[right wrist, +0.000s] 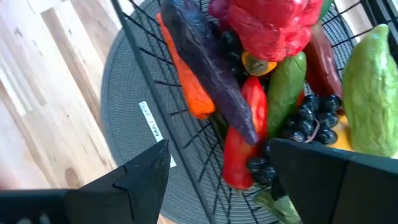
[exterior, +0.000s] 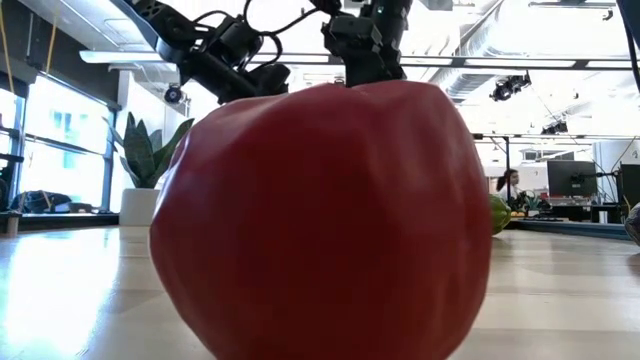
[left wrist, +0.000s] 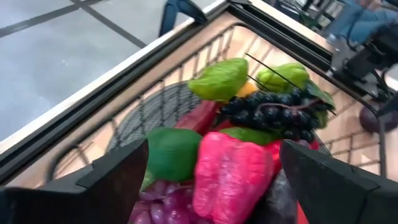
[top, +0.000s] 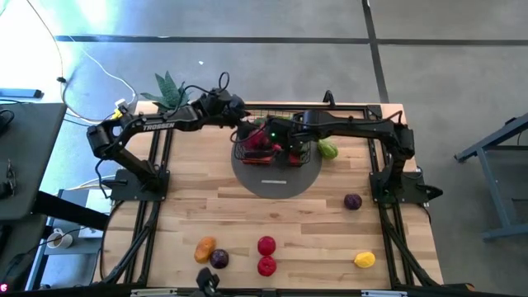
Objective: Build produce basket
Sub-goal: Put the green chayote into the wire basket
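1. Step in hand, as I judge it: left hand (left wrist: 208, 171) lets a piece fall into the basket (top: 276, 136). Do it well by lifting straight up, fingers spread, so nothing is dragged off the heap.
2. Left hand: wide open, holding nothing. Pink pepper (left wrist: 230, 177) lies just beyond it, between the fingers, atop the pile.
3. Right hand (right wrist: 217, 177): partly open, empty, at the basket's edge; carrot (right wrist: 186, 74) and grapes (right wrist: 314, 118) just ahead.
4. Loose produce lies well away from both hands on the table (top: 198, 198), including a yellow piece (top: 364, 260).
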Action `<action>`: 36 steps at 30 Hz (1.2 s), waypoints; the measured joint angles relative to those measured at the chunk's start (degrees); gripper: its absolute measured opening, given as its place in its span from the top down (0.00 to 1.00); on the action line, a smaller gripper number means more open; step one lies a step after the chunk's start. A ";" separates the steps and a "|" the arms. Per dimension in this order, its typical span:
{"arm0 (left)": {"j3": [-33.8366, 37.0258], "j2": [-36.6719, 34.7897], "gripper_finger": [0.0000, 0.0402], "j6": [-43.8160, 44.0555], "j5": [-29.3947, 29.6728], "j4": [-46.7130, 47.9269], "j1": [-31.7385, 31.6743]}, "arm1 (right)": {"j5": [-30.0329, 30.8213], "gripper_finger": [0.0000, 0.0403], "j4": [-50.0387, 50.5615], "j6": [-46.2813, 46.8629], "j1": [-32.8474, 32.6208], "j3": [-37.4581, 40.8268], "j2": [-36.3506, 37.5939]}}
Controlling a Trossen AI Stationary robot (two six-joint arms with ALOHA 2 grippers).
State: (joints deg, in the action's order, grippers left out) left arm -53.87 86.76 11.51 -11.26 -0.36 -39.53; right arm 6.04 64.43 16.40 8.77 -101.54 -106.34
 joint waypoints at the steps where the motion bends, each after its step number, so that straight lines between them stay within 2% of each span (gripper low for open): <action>1: 0.00 0.00 0.12 0.30 0.10 0.00 -0.31 | 0.00 0.36 0.20 -0.19 0.36 0.00 0.00; 10: -0.02 -0.07 0.12 3.32 -0.09 0.07 -0.96 | 0.14 0.36 3.40 -2.95 3.71 0.00 0.98; 14: -0.02 -0.07 0.12 3.32 -0.11 0.07 -0.96 | 3.33 0.36 5.73 -2.93 5.33 0.00 3.39; 18: -0.02 -0.07 0.12 3.39 -0.11 0.09 -0.96 | 4.05 0.36 6.02 -2.97 7.58 0.22 6.15; 30: -0.04 -0.20 0.12 3.33 -0.16 0.11 -0.96 | 3.35 0.36 0.99 1.36 15.92 14.85 17.47; 36: -0.04 -0.20 0.12 1.59 -0.24 0.11 -0.96 | 2.25 0.36 0.67 0.41 20.51 18.43 21.29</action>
State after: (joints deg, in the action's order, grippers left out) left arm -53.91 86.56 13.10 -11.51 -0.25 -40.49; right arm 8.29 65.10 16.81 29.27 -83.11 -85.06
